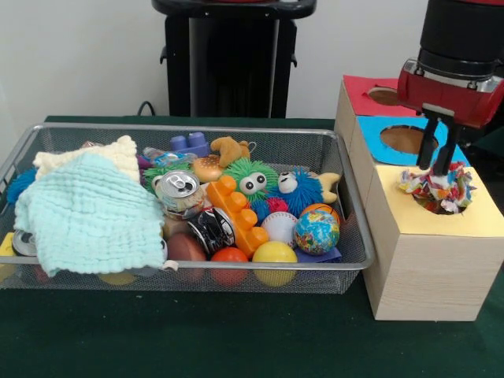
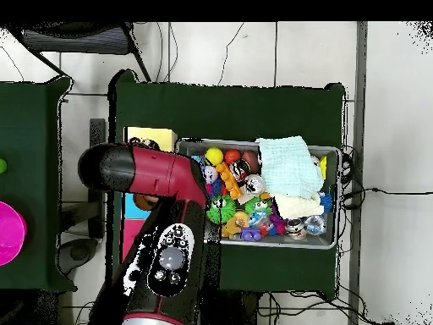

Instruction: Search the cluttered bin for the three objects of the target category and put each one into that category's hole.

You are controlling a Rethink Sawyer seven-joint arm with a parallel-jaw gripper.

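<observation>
Note that the gripper (image 1: 439,161) stands directly over the hole in the yellow-topped box (image 1: 480,213), its fingers closed on the multicoloured frilly cloth (image 1: 437,189), which sits bunched in the opening, apparently so that it drops inside once released.

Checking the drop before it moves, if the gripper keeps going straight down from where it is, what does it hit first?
The gripper points down at the multicoloured cloth bundle sitting in the yellow-topped box's hole. Its fingers seem to reach the cloth already, so it would likely press that into the hole first.
</observation>
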